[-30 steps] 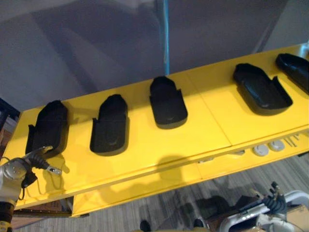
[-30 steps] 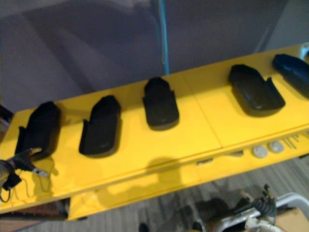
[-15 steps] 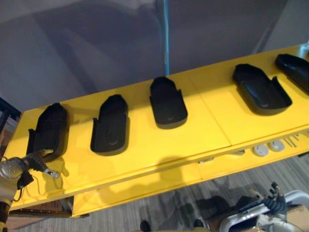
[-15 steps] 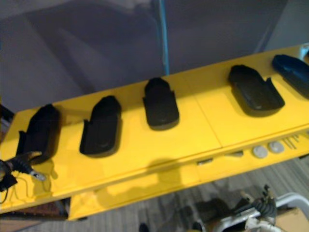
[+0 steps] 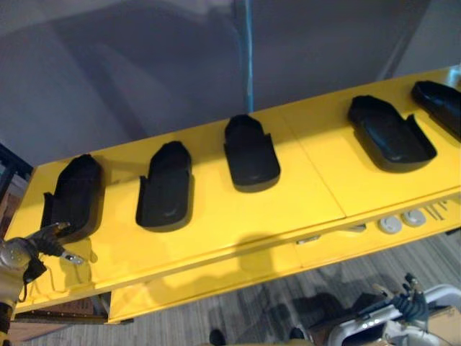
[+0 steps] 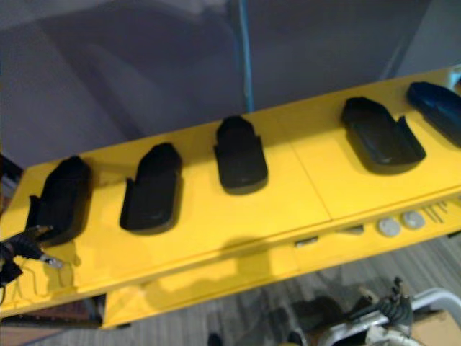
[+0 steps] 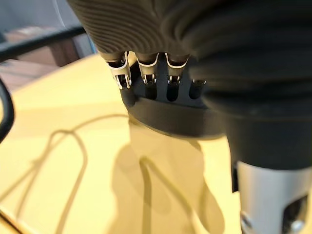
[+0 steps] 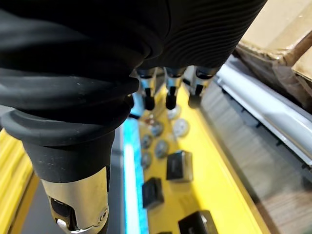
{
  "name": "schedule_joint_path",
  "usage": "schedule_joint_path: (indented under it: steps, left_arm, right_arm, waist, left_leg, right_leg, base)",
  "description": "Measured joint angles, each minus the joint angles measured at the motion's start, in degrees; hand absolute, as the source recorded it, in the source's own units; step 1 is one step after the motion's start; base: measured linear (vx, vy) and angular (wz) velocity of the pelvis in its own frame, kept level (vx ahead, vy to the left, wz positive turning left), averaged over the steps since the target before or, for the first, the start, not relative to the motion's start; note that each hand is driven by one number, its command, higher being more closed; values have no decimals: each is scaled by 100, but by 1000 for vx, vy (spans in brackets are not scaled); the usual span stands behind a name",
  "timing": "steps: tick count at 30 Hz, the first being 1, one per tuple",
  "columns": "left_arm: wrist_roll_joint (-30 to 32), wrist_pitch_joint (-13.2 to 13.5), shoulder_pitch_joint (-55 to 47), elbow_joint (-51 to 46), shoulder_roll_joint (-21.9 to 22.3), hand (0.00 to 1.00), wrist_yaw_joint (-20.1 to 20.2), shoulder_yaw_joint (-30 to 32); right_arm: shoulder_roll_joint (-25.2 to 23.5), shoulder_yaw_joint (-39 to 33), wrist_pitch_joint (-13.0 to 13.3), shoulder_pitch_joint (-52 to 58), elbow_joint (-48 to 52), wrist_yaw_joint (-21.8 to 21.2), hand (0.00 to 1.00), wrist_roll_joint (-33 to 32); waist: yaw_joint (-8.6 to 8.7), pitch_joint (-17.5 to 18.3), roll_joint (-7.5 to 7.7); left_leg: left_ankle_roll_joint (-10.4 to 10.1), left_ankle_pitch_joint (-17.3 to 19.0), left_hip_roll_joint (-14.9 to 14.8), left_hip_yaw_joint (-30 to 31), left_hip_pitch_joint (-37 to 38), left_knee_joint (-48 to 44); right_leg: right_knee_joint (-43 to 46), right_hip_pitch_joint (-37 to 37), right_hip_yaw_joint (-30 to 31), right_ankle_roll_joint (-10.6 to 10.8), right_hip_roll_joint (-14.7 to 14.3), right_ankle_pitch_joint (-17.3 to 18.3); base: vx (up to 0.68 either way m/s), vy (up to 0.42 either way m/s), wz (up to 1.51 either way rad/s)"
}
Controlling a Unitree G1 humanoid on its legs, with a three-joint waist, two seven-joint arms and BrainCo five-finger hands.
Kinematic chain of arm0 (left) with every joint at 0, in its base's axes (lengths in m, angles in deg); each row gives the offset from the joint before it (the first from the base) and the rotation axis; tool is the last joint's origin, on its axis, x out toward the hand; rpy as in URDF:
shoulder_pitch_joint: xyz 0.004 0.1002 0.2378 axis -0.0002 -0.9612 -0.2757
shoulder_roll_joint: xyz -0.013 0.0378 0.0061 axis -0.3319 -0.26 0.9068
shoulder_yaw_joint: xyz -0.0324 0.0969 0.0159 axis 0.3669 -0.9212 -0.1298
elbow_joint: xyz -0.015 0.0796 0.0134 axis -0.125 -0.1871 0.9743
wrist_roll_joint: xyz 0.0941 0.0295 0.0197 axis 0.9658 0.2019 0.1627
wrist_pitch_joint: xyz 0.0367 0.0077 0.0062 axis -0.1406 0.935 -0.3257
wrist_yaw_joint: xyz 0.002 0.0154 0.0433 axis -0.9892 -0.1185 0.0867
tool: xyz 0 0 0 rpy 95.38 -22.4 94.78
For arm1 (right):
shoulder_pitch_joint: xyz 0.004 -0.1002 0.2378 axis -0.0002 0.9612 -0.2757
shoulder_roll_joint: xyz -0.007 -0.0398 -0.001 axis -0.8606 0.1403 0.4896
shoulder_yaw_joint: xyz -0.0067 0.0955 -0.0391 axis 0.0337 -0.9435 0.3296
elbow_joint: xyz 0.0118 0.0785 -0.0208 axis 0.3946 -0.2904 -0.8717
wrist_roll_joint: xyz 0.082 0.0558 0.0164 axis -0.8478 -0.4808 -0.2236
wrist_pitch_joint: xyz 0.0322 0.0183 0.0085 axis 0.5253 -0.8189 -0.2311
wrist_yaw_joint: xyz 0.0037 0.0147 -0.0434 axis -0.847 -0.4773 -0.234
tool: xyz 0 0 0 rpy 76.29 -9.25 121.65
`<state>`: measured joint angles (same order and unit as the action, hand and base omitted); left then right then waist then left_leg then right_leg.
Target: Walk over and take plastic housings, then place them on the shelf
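Several black plastic housings lie in a row on the yellow shelf (image 5: 238,216). The leftmost housing (image 5: 72,194) is followed by a second (image 5: 166,191), a third (image 5: 250,151), a fourth (image 5: 389,130) and one at the right edge (image 5: 439,101). My left hand (image 5: 39,246) hovers at the shelf's front left corner, just before the leftmost housing. In the left wrist view its fingers (image 7: 146,78) reach straight to that housing's rim (image 7: 175,119), open, not curled round it. My right hand (image 5: 409,301) hangs low at the right, fingers (image 8: 168,92) relaxed and holding nothing.
A blue post (image 5: 247,58) rises behind the shelf against a grey wall. White discs (image 5: 390,225) lie on the lower yellow ledge, with small black blocks (image 8: 178,165) beside them. A white frame (image 5: 432,303) and a cardboard box (image 8: 278,34) stand near my right hand.
My left hand has drifted slightly left and down along the shelf's front edge. The leftmost housing has shifted slightly toward the front edge; the others have not moved.
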<state>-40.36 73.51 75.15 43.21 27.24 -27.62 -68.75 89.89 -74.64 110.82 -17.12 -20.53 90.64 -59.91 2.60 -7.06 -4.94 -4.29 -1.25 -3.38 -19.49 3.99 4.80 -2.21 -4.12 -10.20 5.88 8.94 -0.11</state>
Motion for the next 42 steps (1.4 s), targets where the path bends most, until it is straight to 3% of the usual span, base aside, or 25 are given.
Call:
schedule_joint_path:
  steps: [4, 8, 13, 14, 16, 19, 24, 28, 31, 33, 36, 39, 42]
  left_arm:
    - [-2, 14, 5, 21, 4, 0, -544, 9]
    - [-5, 125, 34, 13, 35, 0, -1383, 34]
    - [-360, 584, 231, -742, 418, 0, -3271, 470]
    - [-515, 674, 240, -928, 488, 0, -3490, 532]
    - [-1004, 1028, 243, -1827, 797, 0, -4153, 808]
    - [-1253, 1457, 175, -2975, 1503, 0, -4727, 1325]
    - [-1247, 2001, -261, -3957, 2444, 0, -5487, 1817]
    - [-1231, 2146, -578, -4346, 2903, 0, -6222, 2224]
    - [-1211, 2043, -948, -4488, 3248, 0, -6979, 2881]
    - [-1185, 1893, -1148, -4306, 3377, 0, -7252, 3198]
    - [-1195, 1671, -1361, -3814, 3410, 0, -7299, 3371]
    - [-1623, 1452, -1390, -2811, 3410, 0, -7134, 3460]
    - [-2142, 1332, -1606, -1824, 3426, 0, -6718, 3405]
  right_arm:
    - [-1, -3, 1, 0, -3, -2, 0, 0]
    - [-25, -17, 9, 1, -61, 1, 0, 0]
    - [-348, -29, 179, 34, -95, 77, 0, 41]
    - [-403, -18, 228, 37, -85, 147, 0, 43]
    - [-630, 12, 337, 55, 26, 467, 0, 41]
    - [-822, 10, 481, 173, 219, 885, 0, 39]
    - [-957, 11, 500, 208, 280, 1159, 0, 183]
    - [-1118, 15, 458, 258, 290, 1206, 0, 224]
    - [-1212, 41, 280, 250, 260, 1284, 0, 313]
    - [-1211, 34, 159, 269, 190, 1313, 0, 305]
    - [-1213, 30, -28, 263, 68, 1401, 0, 253]
    - [-1214, -1, -124, 206, -102, 1402, 0, -81]
    - [-1217, -96, -181, 102, -265, 1400, 0, -316]
  waist:
    - [0, 3, 6]
    - [1, 16, 29]
    - [-36, 68, 118]
    - [-36, 74, 128]
    - [-43, 97, 165]
    - [-45, 234, 161]
    - [-83, 410, 145]
    - [-190, 481, 196]
    - [-297, 532, 270]
    - [-341, 537, 323]
    - [-403, 560, 407]
    - [-509, 572, 447]
    - [-510, 570, 518]
  left_leg:
    - [0, -1, 0, 0, 0, 1]
    - [0, -2, 0, -1, 0, 1]
    - [-1, -10, -2, 12, 1, 1]
    - [-1, -10, -1, 12, 1, 1]
    - [3, -12, 2, 16, 2, 3]
    - [3, -13, -3, 19, -7, 3]
    - [-10, -21, -38, 33, 47, 23]
    - [-12, -39, -48, 130, 106, 32]
    - [-11, -71, -46, 194, 100, 33]
    - [-7, -97, -20, 335, 57, 34]
    - [-7, -126, 7, 474, 0, 34]
    - [-5, -123, 14, 531, 18, 34]
    - [6, -113, 10, 543, 16, 35]
  right_leg:
    - [1, 1, 1, 0, 0, 0]
    - [-1, 0, 1, 0, -1, -1]
    - [-1, -11, -12, 0, -2, -1]
    - [-1, -11, -12, 0, -1, -1]
    - [0, -15, -12, 0, 2, -1]
    - [3, -22, 11, -1, 1, -1]
    - [5, -83, 2, -3, -26, -1]
    - [30, -183, -80, -30, -39, 16]
    - [65, -196, -130, -82, -30, 56]
    - [63, -226, -289, -70, -6, 67]
    - [43, -284, -427, -66, 7, 82]
    - [4, -385, -564, -63, 13, 84]
    - [-40, -399, -580, -61, 5, 87]
  base:
    - [0, 0, 0]
    - [0, 0, 0]
    - [0, 0, 0]
    - [0, 0, 0]
    - [0, 0, 0]
    - [24, 3, 0]
    - [0, 0, 0]
    - [-42, -15, 9]
    - [-60, -7, 10]
    - [-60, -5, 28]
    - [-47, 0, 30]
    - [-18, -3, 17]
    - [-1, -2, 3]
